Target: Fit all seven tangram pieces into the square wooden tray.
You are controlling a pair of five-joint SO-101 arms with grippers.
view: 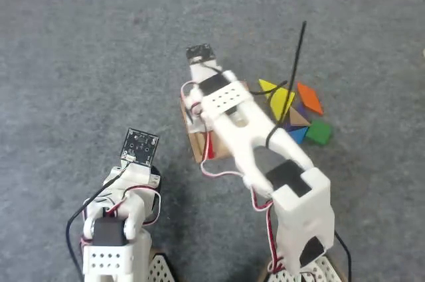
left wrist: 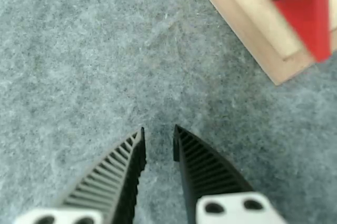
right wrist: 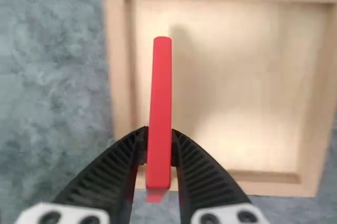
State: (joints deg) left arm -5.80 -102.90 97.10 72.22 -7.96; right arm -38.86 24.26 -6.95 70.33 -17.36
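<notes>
We are at the placing step for one piece. The right gripper [right wrist: 158, 135] is clamped on the red piece [right wrist: 161, 87], holding it on edge by its two flat faces, so that it stands like a blade above the wooden tray [right wrist: 118, 50]. It hangs over the tray's interior, close to one side wall, and the wood showing around it is bare. We judge the task barely begun.

The other pieces wait in a cluster on the grey carpet [view: 99, 63], on the far side of the right arm from the tray. Among them we make out a yellow triangle [view: 277, 99], an orange piece [view: 309, 97] and a green square [view: 319, 132].

The left gripper [left wrist: 158, 132] hangs low over the carpet just beside a corner of the tray. Its jaws are a narrow gap apart with nothing between them.

The next move calls for getting the red piece flat. Released as it stands it would tip either way (perhaps against the rim). So we would lower it until its bottom edge meets the floor near a corner, lean it inward, then let go, square to the walls so that room stays for the rest.
</notes>
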